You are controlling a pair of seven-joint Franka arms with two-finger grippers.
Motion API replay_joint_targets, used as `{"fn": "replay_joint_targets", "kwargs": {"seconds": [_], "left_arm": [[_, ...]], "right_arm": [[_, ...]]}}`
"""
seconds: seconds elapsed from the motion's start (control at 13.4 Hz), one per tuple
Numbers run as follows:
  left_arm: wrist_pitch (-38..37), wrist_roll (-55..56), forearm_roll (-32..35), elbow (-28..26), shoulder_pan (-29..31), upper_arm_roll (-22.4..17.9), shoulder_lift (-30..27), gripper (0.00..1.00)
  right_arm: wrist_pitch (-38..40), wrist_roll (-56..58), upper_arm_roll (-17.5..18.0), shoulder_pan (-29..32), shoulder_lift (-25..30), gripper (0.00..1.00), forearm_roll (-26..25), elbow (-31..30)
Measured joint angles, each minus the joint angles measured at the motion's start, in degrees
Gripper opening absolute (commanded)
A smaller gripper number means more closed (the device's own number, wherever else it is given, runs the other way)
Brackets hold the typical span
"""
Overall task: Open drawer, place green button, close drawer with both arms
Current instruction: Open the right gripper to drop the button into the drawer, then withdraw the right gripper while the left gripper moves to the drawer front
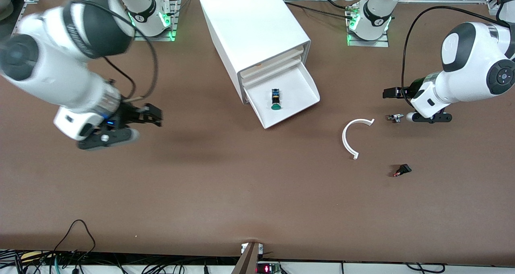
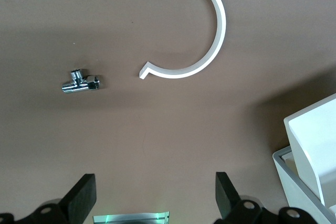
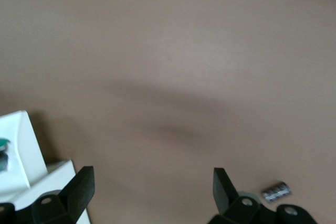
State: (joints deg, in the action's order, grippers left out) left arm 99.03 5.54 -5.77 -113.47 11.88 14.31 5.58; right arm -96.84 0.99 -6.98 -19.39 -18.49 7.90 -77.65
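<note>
- Sitting wide open right now: the drawer, the lowest one in the white cabinet, pulled out toward the front camera with its upper drawers shut above it.
- Inside the drawer is just the button, lying on its side on the tray floor, dark-green cap pointing toward the front camera and the blue end toward the cabinet. It's not touching any of the tray walls.
- The left end effector hangs over bare tabletop toward the left arm's end, fingers spread apart, nothing between them.
- Just beside it on the tabletop is a small chrome pipe fitting, and a white curved strip lies between that and the drawer. A little black-and-red switch sits nearer the front camera than both.
- The right end effector is up over the tabletop toward the right arm's end, well apart from the cabinet, fingers also apart and empty.
- The right wrist view catches a small ridged metal cylinder on the tabletop close to one finger.
</note>
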Motion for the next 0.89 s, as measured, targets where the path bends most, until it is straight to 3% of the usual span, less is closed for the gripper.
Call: {"fn": "replay_joint_targets", "kwargs": {"seconds": [0.22,0.52,0.89], "left_arm": [[-7.05,18.91,6.52,9.96,-1.07,9.66,4.69,1.00],[-7.77,23.39,7.05,11.92,-1.47,9.77,6.80,1.00],[0.16,36.45,7.05,11.54,-8.22,10.06,8.91,1.00]], "right_arm": [[0.33,12.28,-1.06,4.74,10.34,1.00,-0.18,-10.22],[0.37,23.29,-0.19,11.92,19.39,1.00,-3.16,-19.52],[-0.61,20.73,3.66,13.18,19.97,1.00,-5.76,-20.04]]}}
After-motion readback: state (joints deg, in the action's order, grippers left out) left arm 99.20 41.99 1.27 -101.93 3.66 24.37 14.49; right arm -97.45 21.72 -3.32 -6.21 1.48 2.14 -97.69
